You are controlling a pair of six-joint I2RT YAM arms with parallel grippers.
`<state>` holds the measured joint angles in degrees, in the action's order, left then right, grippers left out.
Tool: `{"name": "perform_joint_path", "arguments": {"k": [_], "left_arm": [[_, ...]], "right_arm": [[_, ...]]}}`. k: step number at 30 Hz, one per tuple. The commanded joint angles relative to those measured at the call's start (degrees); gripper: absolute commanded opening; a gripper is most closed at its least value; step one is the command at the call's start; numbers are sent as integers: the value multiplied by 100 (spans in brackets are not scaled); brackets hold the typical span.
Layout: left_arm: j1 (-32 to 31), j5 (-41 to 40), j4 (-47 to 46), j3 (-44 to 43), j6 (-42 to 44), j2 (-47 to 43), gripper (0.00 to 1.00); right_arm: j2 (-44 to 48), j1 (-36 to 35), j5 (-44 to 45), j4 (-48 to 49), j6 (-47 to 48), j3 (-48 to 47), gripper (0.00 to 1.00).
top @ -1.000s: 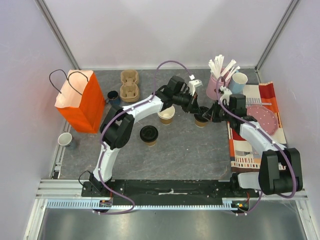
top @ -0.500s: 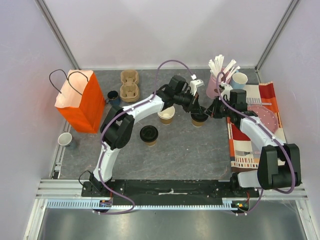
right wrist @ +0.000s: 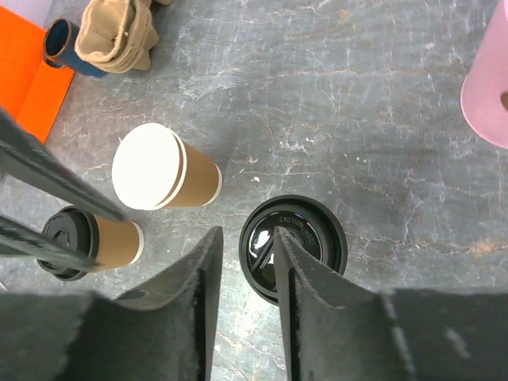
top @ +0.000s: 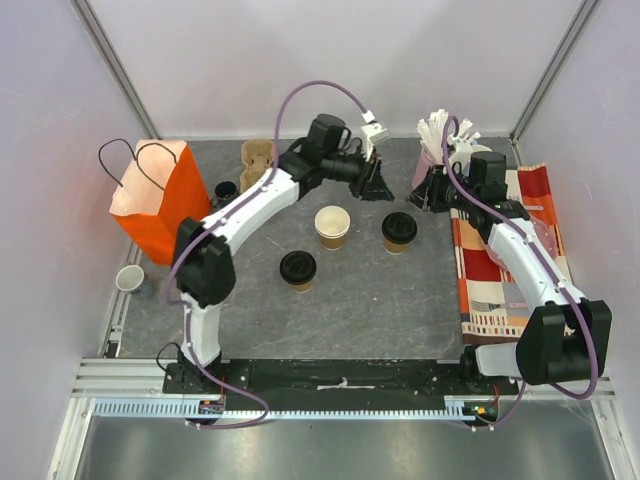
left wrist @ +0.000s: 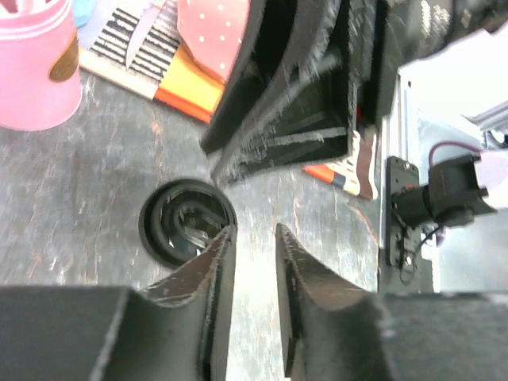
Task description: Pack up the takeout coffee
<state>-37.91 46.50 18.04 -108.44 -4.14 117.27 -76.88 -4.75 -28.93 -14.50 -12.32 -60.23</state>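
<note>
Lidded cup (top: 399, 230) stands on the bench (top: 400, 300) just right of the white-topped cup (top: 332, 226), second lidded cup (top: 298, 270) front-left of it; left pincer (left wrist: 252, 232) and right pincer (right wrist: 248, 236) hover behind-right of it, barely parted, empty

2 small kraft paper coffee cups, both upright with black lids on.
In the top view, the first cup (top: 298, 269) stands just left of centre, slightly below the middle of the frame. The second cup (top: 399, 230) stands right of centre and a little higher, well apart from it. Both have brown walls and round black plastic lids seated flat. In the right wrist view, the second cup's lid is glossy with raised lettering.
</note>
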Motion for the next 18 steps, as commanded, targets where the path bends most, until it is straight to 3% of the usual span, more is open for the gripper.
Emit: {"name": "perform_joint_path", "arguments": {"k": [1, 6, 7, 11, 12, 18], "left_arm": [[310, 351, 340, 638, 1150, -1337, 42], [784, 211, 542, 1624, 1416, -2322, 56], [837, 36, 595, 1729, 1320, -2593, 58], [1066, -1464, 482, 2483, 1056, -3385, 59], [1093, -1686, 463, 2616, 1038, -3561, 61], [1680, -3286, 639, 3618, 643, -4405, 67]], "right_arm": [[112, 10, -437, 79, 133, -341, 46], [112, -104, -658, 421, 72, -472, 60], [103, -148, -658, 535, 63, -481, 67], [-115, -578, -649, 686, 19, -604, 85], [-177, -658, -649, 686, 27, -709, 97], [-608, -1264, -430, 677, 36, -1096, 98]]}}
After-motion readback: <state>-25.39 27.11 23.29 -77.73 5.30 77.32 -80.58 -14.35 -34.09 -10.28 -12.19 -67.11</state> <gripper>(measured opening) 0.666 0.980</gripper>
